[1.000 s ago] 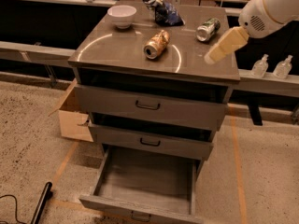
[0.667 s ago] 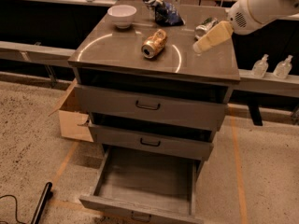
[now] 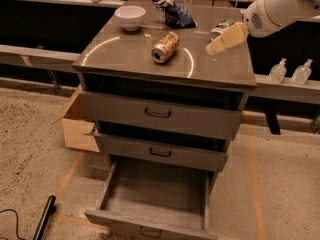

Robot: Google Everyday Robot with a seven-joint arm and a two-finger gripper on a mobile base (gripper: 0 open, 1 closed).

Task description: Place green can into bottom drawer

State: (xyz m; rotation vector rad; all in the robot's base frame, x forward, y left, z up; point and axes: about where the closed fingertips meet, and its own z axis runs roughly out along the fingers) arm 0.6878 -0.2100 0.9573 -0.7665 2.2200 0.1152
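The green can [image 3: 220,27] lies on its side at the back right of the cabinet top [image 3: 125,54], partly hidden behind my gripper. My gripper [image 3: 226,38] hangs just in front of the can and well above the top, reaching in from the upper right on the white arm [image 3: 280,6]. The bottom drawer [image 3: 156,195] is pulled out and its grey inside shows nothing in it. The two drawers above it are pushed in only part way.
An orange-gold can [image 3: 165,46] lies on its side mid-top. A white bowl [image 3: 130,17] and a dark snack bag [image 3: 176,14] sit at the back. A cardboard box [image 3: 76,126] stands left of the cabinet. Two clear bottles [image 3: 290,71] stand at right. A black rod [image 3: 44,217] lies on the floor.
My gripper has moved left and toward the back of the top, closing in on the green can. Cans, bowl and drawers have not moved.
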